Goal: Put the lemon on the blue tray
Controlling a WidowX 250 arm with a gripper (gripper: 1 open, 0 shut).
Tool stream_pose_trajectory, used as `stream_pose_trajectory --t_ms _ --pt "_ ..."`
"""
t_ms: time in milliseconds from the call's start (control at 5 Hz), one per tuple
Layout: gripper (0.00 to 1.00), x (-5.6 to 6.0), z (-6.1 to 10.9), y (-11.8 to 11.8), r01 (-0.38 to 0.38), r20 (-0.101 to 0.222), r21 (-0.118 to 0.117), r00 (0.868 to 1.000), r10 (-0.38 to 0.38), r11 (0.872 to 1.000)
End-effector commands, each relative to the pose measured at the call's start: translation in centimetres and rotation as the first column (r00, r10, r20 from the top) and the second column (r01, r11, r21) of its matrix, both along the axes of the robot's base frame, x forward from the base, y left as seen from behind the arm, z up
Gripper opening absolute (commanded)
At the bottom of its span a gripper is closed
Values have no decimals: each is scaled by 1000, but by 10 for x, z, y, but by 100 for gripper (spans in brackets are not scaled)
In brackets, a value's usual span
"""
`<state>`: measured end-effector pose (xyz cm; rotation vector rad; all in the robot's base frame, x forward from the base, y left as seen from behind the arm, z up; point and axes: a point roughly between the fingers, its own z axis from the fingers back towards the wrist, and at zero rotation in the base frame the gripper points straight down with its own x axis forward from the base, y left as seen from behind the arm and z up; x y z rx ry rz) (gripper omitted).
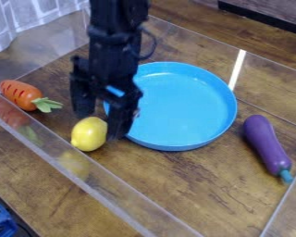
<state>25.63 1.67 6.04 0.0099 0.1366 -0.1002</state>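
Surface [176, 199]: dark wood grain, glossy. Blue tray [194, 102]: smooth shiny plastic. Lemon [89, 135]: smooth yellow plastic. Gripper [100, 104]: matt black. Eggplant [265, 142]: glossy purple.
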Motion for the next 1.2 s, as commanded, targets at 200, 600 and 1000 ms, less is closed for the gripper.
stream_pose_trajectory --t_ms 200,600,1000 --pt "100 3 -13 12 50 88 14 995 -51 999" --pt "0 3 -24 17 57 122 27 991 -60 998" --pt "0 7 -24 22 61 147 30 987 -65 998"
